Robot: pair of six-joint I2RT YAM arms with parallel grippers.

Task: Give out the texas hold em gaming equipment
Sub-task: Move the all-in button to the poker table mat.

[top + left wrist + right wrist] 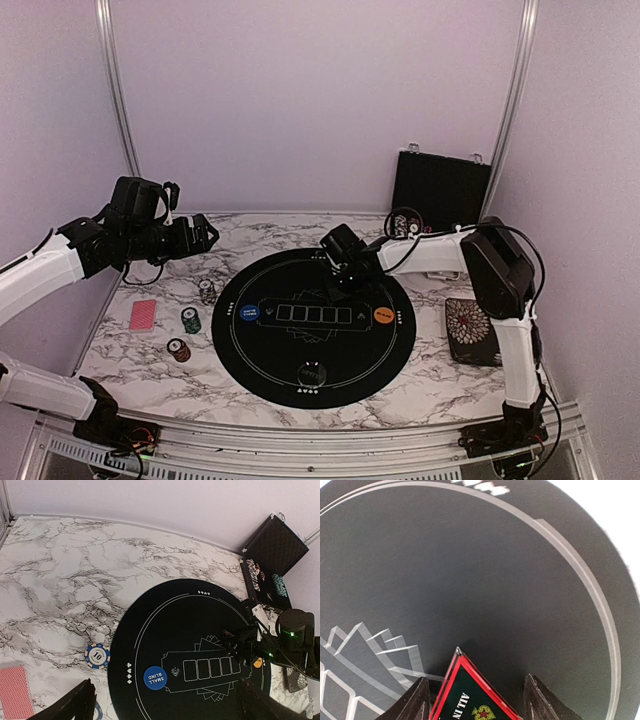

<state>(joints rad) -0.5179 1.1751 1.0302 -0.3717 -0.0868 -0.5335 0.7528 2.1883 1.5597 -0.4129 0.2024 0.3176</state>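
Note:
A black round mat [312,325] carries a blue button [250,313], an orange button [383,315] and a black button [312,374]. Left of the mat lie a red-backed card deck [144,315] and three chip stacks: blue and white [206,290], green [190,320], red [179,350]. My right gripper [340,270] hovers over the mat's far edge, shut on a red-edged "ALL IN" plaque [470,695] with its corner tilted up off the mat [470,555]. My left gripper [205,232] hangs open and empty above the far left, looking down on the blue chip [97,656] and blue button [155,677].
A black hinged chip case [440,190] stands open against the back wall at the right. A square floral black pad [471,330] lies by the right arm's base. Metal frame posts rise at both back corners.

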